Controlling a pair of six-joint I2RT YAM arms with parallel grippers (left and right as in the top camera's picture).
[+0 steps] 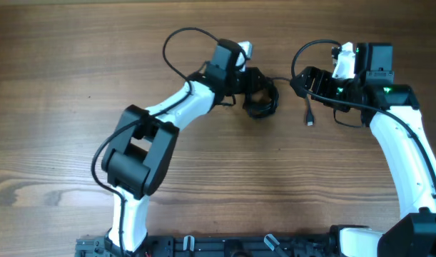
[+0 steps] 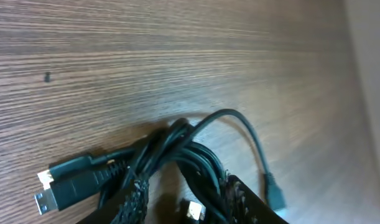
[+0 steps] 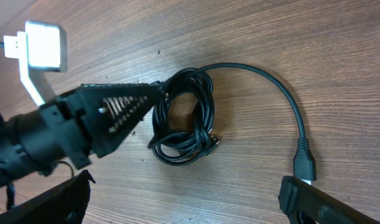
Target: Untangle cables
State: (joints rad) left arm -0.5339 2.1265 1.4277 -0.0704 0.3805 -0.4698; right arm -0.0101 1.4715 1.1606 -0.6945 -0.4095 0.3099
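Note:
The cables are thin black cords bunched in a small coil on the wooden table at mid-back. My left gripper is at the coil's upper left edge, its fingers part open around several strands. One strand arcs out of the coil to a loose plug, also in the overhead view. My right gripper is open and empty, just right of the coil, and the loose plug lies by one finger. The left gripper shows touching the coil.
A larger flat plug sticks out of the bundle at the left. The thick wires fixed to the arms loop above each wrist. Bare wooden table lies in front. A pale strip borders the wood.

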